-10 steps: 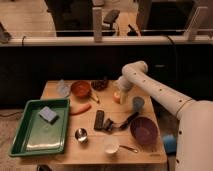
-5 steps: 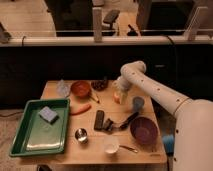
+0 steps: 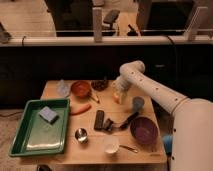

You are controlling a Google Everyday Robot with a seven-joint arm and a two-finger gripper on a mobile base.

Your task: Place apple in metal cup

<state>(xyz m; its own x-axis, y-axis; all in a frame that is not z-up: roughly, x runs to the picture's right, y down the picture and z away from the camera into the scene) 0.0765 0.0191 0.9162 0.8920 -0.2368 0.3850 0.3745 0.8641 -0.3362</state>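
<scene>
Hanging rt at apple (image 3: 117, 99): pincer (image 3: 119, 93)

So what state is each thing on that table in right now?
Metal cup: upright, nothing seen inside.
Gripper: lowered over the table's far side.
Apple: right at the gripper, outside the metal cup.
Purple bowl: upright, looks empty.
White cup: upright.
Green tray: flat, holding a blue sponge.
Carrot: lying flat on the table.

Soft dim light (blurry throughout) bathes claw (image 3: 119, 94) above table (image 3: 90, 146).
</scene>
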